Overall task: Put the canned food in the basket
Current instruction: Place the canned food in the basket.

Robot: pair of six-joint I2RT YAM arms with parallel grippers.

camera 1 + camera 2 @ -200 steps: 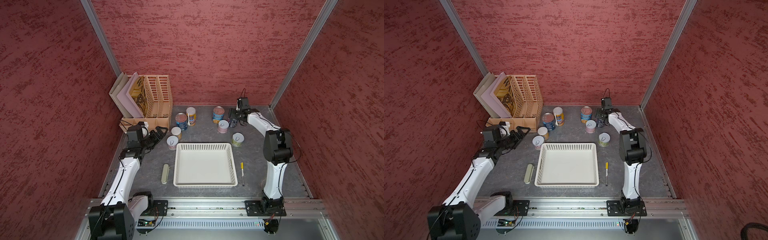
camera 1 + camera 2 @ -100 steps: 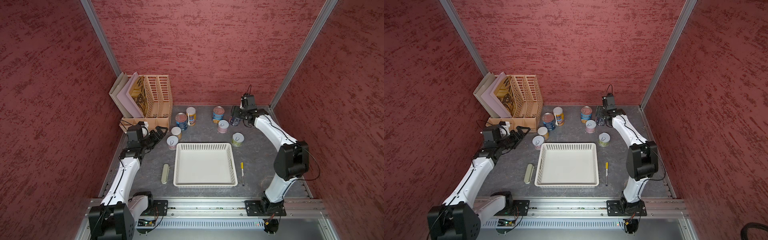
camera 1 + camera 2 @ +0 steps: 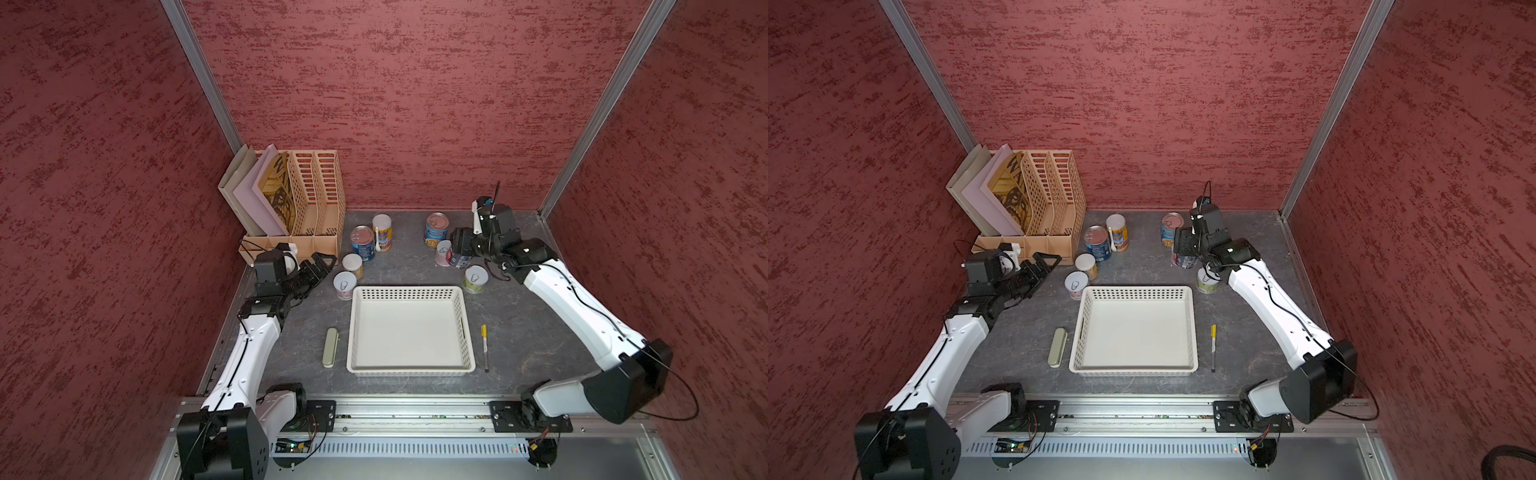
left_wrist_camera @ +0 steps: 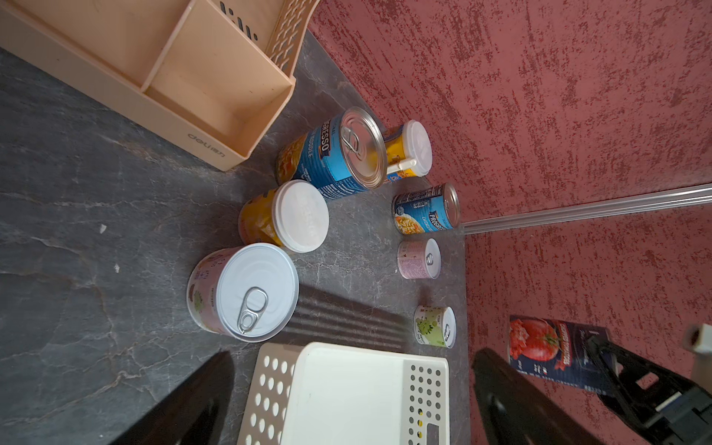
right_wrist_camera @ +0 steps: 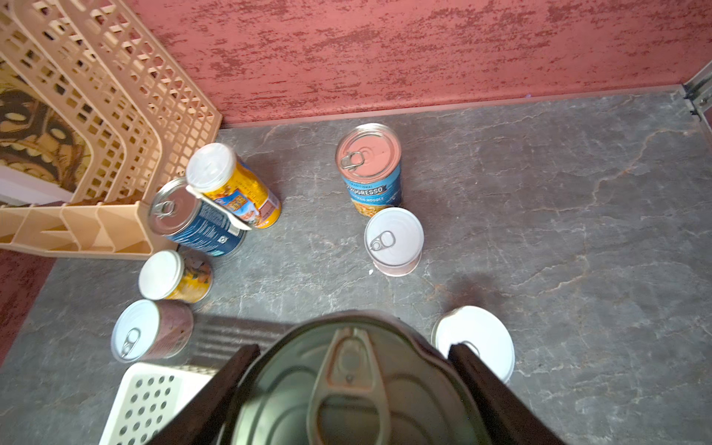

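Right gripper clamped on the dark tomato-labelled can, lifted off the grey table, just beside a small pink can. Left gripper spread wide, holding nothing, close to a white-topped can. Remaining seven, such as the blue-labelled can, upright on the table, all outside the white basket at its middle.
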